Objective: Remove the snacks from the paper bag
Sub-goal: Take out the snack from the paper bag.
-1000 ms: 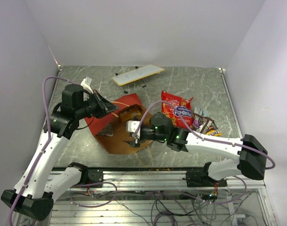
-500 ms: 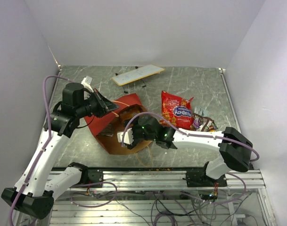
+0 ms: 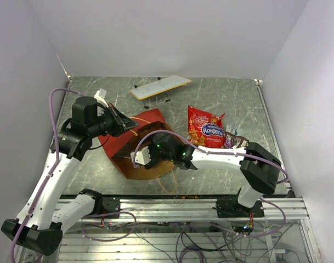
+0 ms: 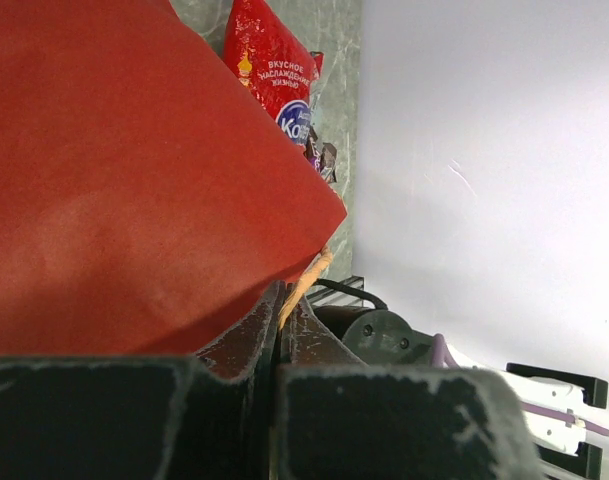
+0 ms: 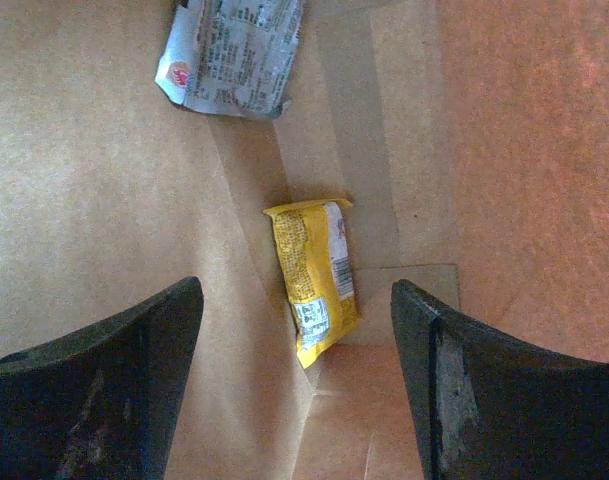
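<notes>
The paper bag (image 3: 118, 143) lies on its side, red outside and brown inside, its mouth toward the right. My left gripper (image 3: 123, 121) is shut on its tan string handle (image 4: 310, 278) at the upper rim; the bag's red wall (image 4: 104, 150) fills the left wrist view. My right gripper (image 3: 142, 160) is open and reaches into the bag's mouth. In the right wrist view, a yellow packet (image 5: 314, 280) lies between the open fingers (image 5: 104, 370) and a silver packet (image 5: 229, 50) lies deeper in. The red chip bag (image 3: 206, 129) and several small candy packets (image 3: 235, 141) lie on the table to the right.
A flat white board on thin legs (image 3: 160, 86) stands at the back. Grey walls close in on the left, right and back. The chip bag also shows in the left wrist view (image 4: 274, 70).
My right gripper has moved lower into the paper bag's mouth. The left arm has held still with the handle.
</notes>
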You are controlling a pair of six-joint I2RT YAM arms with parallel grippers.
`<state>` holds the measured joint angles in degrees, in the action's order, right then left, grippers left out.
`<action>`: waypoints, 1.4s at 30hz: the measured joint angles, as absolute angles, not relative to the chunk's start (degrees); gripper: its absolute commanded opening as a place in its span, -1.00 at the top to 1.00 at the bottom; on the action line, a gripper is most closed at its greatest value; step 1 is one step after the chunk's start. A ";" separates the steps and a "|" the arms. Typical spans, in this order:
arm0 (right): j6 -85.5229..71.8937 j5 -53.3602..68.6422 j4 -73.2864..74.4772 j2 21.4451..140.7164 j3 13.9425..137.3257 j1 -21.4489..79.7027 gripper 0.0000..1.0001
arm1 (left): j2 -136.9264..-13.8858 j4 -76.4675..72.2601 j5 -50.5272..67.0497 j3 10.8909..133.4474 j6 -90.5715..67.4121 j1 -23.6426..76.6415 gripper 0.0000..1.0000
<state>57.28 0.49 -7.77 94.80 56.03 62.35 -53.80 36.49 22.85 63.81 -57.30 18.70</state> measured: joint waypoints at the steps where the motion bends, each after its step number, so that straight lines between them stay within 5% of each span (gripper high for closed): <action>1: 57.28 0.05 -7.84 95.37 56.29 62.30 -0.51 | -53.80 36.49 22.85 63.81 -57.34 18.70 0.86; 27: 53.84 3.11 -5.80 97.86 59.59 58.92 -0.51 | -55.40 36.49 22.79 66.04 -55.24 18.70 0.86; 42: 51.51 2.31 -7.05 108.95 66.83 58.70 -0.52 | -58.17 36.84 24.45 68.01 -54.17 18.70 0.86</action>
<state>51.51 2.31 -7.05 108.95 66.83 58.70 -58.17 36.84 24.45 68.01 -54.17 18.70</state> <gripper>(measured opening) 0.765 0.075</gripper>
